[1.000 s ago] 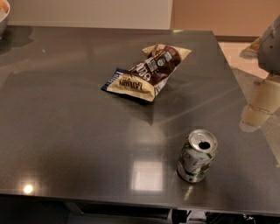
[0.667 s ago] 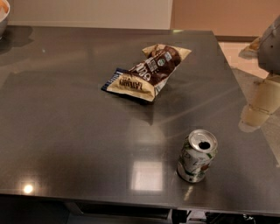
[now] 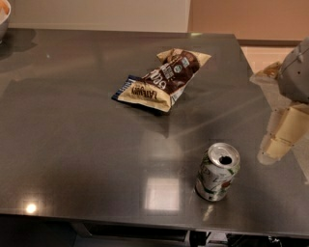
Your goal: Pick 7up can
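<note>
The 7up can (image 3: 217,171) stands upright near the front right of the dark table (image 3: 72,144), its silver top with the open pull-tab hole facing up and its white-and-green side showing red marks. My gripper (image 3: 281,136) hangs at the right edge of the view, cream-coloured below a grey rounded housing, to the right of the can and slightly farther back, clearly apart from it. It holds nothing that I can see.
A brown-and-cream crinkled snack bag (image 3: 160,80) lies flat toward the back middle of the table. A bowl's rim (image 3: 4,14) shows at the far left corner. The table's right edge runs just past the gripper, with light floor beyond.
</note>
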